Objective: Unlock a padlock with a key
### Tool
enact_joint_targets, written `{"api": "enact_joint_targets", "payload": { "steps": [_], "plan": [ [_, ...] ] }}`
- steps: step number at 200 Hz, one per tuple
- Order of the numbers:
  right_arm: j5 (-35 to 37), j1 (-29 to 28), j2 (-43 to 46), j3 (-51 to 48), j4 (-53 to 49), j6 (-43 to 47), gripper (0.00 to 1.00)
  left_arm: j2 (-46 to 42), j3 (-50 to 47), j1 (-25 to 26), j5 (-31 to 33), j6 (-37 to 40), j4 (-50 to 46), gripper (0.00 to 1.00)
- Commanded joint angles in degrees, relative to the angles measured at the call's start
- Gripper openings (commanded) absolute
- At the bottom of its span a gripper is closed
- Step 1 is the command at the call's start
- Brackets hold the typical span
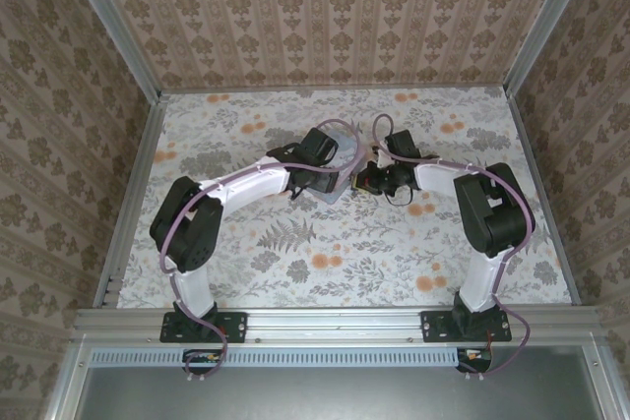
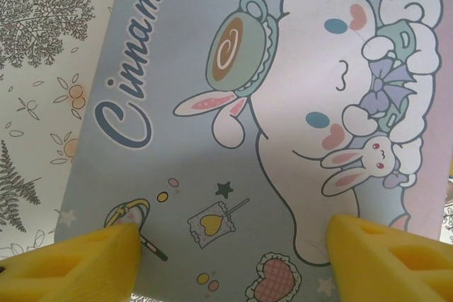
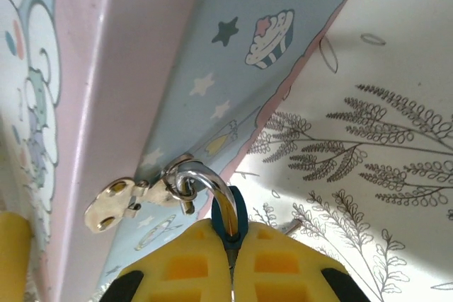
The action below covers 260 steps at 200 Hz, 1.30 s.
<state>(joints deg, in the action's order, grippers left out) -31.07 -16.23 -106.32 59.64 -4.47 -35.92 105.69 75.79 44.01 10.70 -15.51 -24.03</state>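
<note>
My right hand (image 3: 230,245), bottom centre, pinches the tiny padlock (image 3: 229,218); its silver loop (image 3: 205,175) hangs through the clasp (image 3: 117,206) of the tin (image 3: 233,68). My left hand (image 2: 230,249) spreads wide across it. The padlock looks light, hard, slippery: grip its flat sides.

Lab test booth: aluminium frame (image 1: 335,322), wallpapered walls (image 1: 335,17) (damask pattern), floral-print tabletop (image 1: 325,253).
</note>
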Motion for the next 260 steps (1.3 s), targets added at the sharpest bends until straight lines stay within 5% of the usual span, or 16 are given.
{"api": "enact_joint_targets", "payload": {
  "steps": [1, 110, 176, 260],
  "plan": [
    [0.19, 3.31, 0.21, -0.06, 4.46, -3.97, 0.00, 6.34, -3.98, -0.15, -0.06, 2.78, -13.60, 0.71],
    [-1.18, 3.18, -0.96, -5.84, 9.46, -3.78, 0.00, 6.40, -3.36, 0.02, -2.03, 2.42, -13.41, 0.70],
    [-1.23, 2.75, -1.04, -8.18, 13.68, -4.95, 0.02, 1.28, -2.02, -1.25, -8.72, -0.86, -11.24, 0.81],
    [-1.34, 2.66, -0.86, -10.74, 18.05, -6.03, 0.29, -4.99, -1.05, -1.73, -10.50, -4.67, -9.43, 0.82]
  ]
}}
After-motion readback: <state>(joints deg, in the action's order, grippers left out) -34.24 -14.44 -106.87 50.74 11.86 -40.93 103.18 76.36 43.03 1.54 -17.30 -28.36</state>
